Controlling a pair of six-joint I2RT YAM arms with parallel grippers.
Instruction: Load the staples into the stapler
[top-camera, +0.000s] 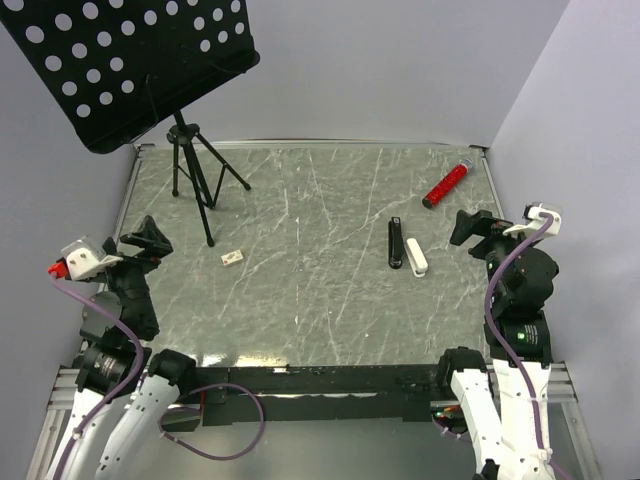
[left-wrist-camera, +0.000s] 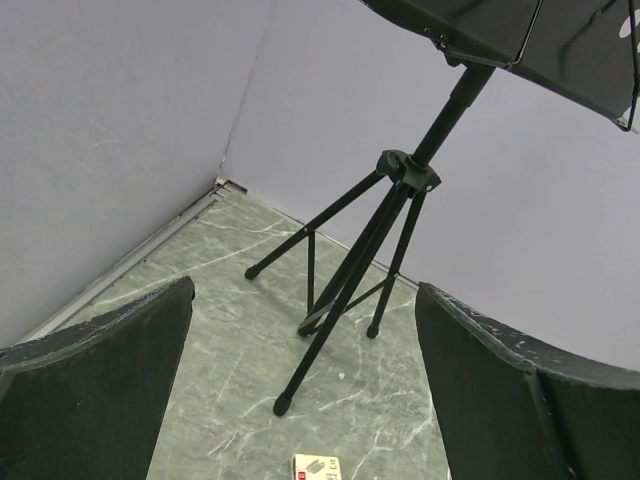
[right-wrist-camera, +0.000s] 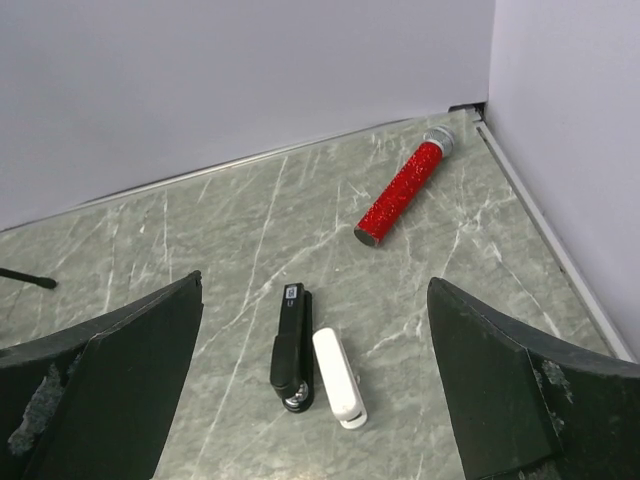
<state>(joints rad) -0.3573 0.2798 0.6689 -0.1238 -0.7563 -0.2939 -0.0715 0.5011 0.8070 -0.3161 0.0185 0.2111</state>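
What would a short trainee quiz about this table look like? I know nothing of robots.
1. True or false: the stapler lies beside a white bar.
2. The red tube lies: A) near the far right corner; B) on top of the stapler; C) in a hand.
3. Which hand is nearer the staples box, and is it holding anything?

Key
1. True.
2. A.
3. The left hand; it is open and holds nothing.
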